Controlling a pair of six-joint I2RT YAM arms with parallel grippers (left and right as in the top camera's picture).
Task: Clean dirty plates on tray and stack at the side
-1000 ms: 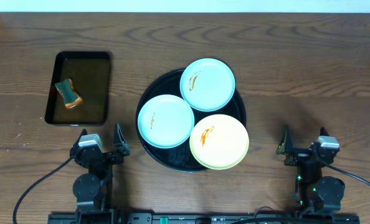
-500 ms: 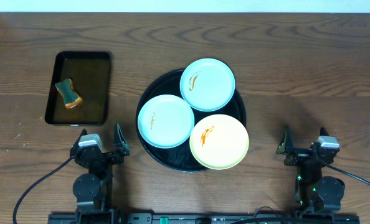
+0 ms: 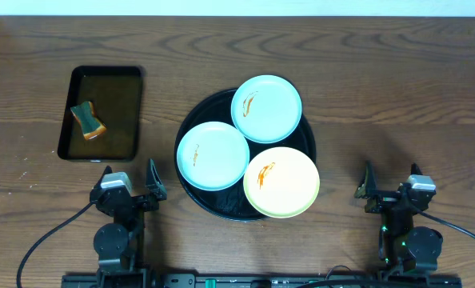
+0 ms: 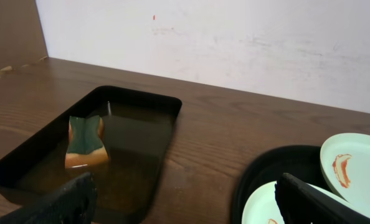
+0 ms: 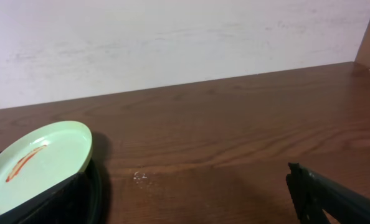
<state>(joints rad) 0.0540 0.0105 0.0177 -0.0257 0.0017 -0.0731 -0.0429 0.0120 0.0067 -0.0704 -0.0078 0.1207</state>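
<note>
Roughly between left claw [image 3: 129, 170] and right claw [image 3: 390, 172], plates [image 3: 213, 156] crowd the tray [image 3: 209, 108].

You will find no legible text, label, brand, number or sign in any of the three views. The only markings are orange-brown smears on the plates [image 3: 266, 108] lying on the tray [image 3: 221, 204], and these form no characters. A red speck [image 4: 153, 17] on the wall [image 4: 266, 43] beyond the tray is too small to read.
</note>
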